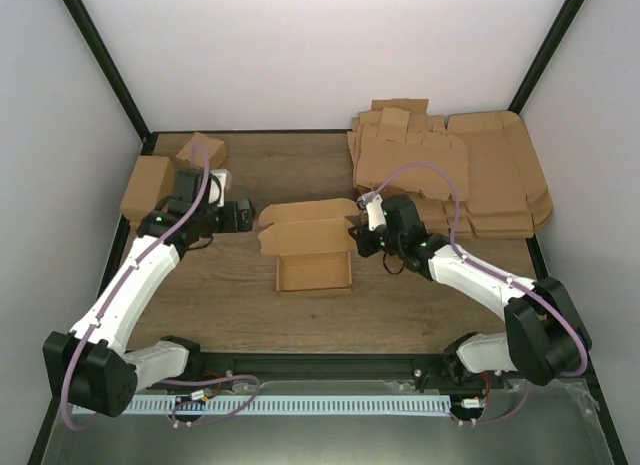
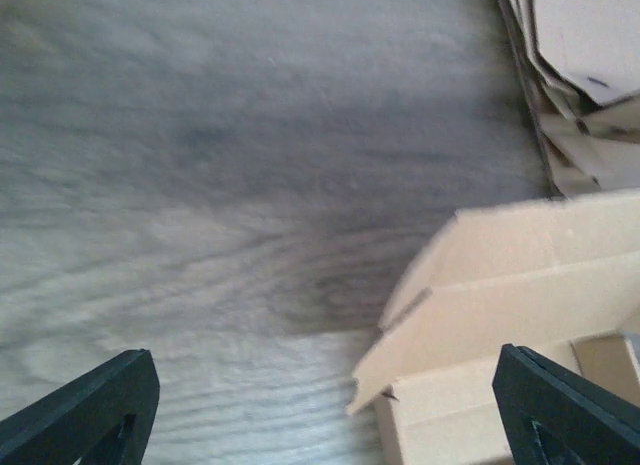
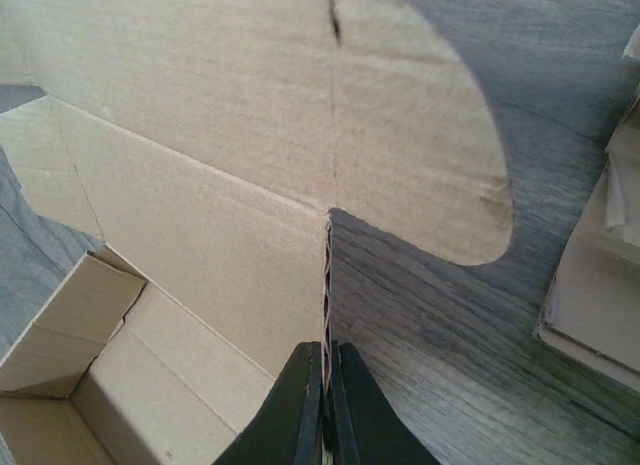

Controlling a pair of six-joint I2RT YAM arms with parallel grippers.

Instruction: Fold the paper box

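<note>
— While the right pincer [image 3: 326, 410] is clamping shut on cardboard, where is the paper box [image 1: 313, 253] sitting?

— It is lying in the middle of the table [image 1: 220, 295], between the two arms. Its tray [image 1: 315, 275] is opening upward and its lid [image 1: 300, 223] is leaning up along the far side. Its long axis is running left to right, so each end is facing one arm.

— What exactly is the right pincer pinching?

— The side flap below the rounded one at the lid's right end. Its fingers are pressing flat against both faces.

— Is the left pincer [image 1: 243, 217] doing anything?

— It is hanging wide open just beside the lid's left end, touching nothing. The box is lying to its right.

— So which arm is nearer?

— The right one, since it is gripping the box. I am judging that the coming fold is turning on the left pincer reaching rightward to that free left end.
</note>
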